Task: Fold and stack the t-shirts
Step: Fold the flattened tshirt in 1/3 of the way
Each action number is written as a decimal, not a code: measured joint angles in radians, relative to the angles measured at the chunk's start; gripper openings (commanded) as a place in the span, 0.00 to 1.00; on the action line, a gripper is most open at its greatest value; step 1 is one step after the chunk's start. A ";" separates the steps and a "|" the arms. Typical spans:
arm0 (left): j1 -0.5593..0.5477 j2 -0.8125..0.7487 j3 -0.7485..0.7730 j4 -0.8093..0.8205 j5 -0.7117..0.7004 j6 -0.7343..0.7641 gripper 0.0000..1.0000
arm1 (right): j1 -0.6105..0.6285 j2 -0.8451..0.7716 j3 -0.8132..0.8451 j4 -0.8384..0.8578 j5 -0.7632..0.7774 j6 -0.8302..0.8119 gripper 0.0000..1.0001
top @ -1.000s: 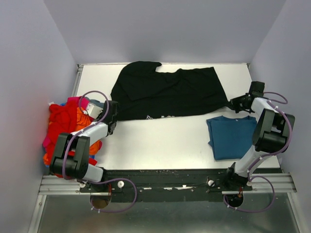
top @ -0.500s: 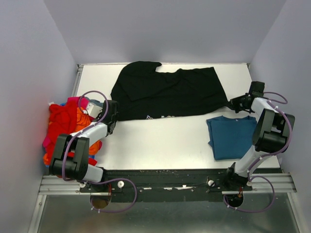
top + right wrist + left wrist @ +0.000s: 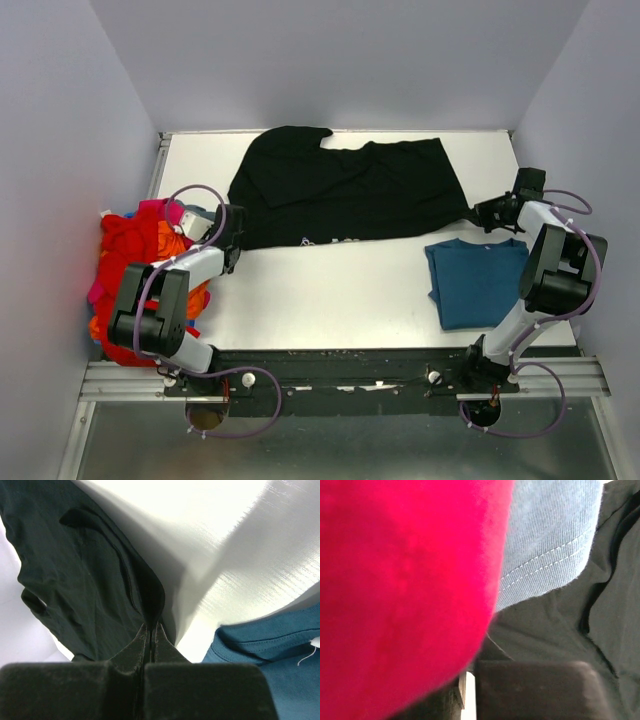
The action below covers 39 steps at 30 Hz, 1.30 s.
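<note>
The black t-shirt (image 3: pixel 345 190) lies spread across the back of the table, folded lengthwise. My right gripper (image 3: pixel 480 213) is shut on its right corner, and the cloth is pinched between the fingertips in the right wrist view (image 3: pixel 151 627). My left gripper (image 3: pixel 232 243) sits at the shirt's near left corner. In the left wrist view, red cloth (image 3: pixel 395 590) hides one side. One dark finger (image 3: pixel 535 690) lies over black cloth (image 3: pixel 555 625), and the jaws' state does not show. A folded teal-blue t-shirt (image 3: pixel 480 282) lies at the near right.
A heap of red, orange and pink t-shirts (image 3: pixel 135 255) lies on the table's left edge, against my left arm. A grey-blue shirt (image 3: pixel 550 535) lies beside the black one. White table (image 3: pixel 330 290) shows in the middle; side walls stand close on both sides.
My left arm's elbow has swung a little toward the table while its gripper stays at the shirt's corner. The right arm and the shirts have not moved.
</note>
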 measured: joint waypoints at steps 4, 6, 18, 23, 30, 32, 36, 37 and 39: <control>0.005 0.019 0.025 -0.030 -0.006 0.000 0.00 | 0.000 0.000 0.000 0.000 -0.003 0.000 0.01; 0.006 0.014 0.036 -0.038 -0.014 0.008 0.00 | 0.000 0.000 0.000 0.000 -0.003 0.000 0.01; 0.040 -0.079 0.359 -0.200 -0.043 0.095 0.00 | -0.001 0.000 0.199 -0.091 -0.066 0.027 0.01; 0.092 -0.064 0.653 -0.281 -0.018 0.163 0.00 | -0.012 -0.047 0.349 -0.123 -0.118 0.034 0.01; 0.097 -0.158 0.869 -0.350 0.006 0.283 0.00 | -0.031 -0.326 0.372 -0.070 -0.145 0.023 0.01; 0.097 -0.206 0.894 -0.368 0.005 0.305 0.00 | -0.037 -0.432 0.370 -0.032 -0.145 0.021 0.01; 0.098 -0.275 0.948 -0.382 -0.001 0.333 0.00 | -0.048 -0.546 0.411 0.017 -0.145 0.014 0.01; 0.099 -0.277 0.980 -0.385 -0.005 0.339 0.00 | -0.050 -0.553 0.428 0.025 -0.144 0.013 0.01; 0.101 -0.256 1.033 -0.391 -0.009 0.348 0.00 | -0.051 -0.549 0.463 0.032 -0.143 0.013 0.01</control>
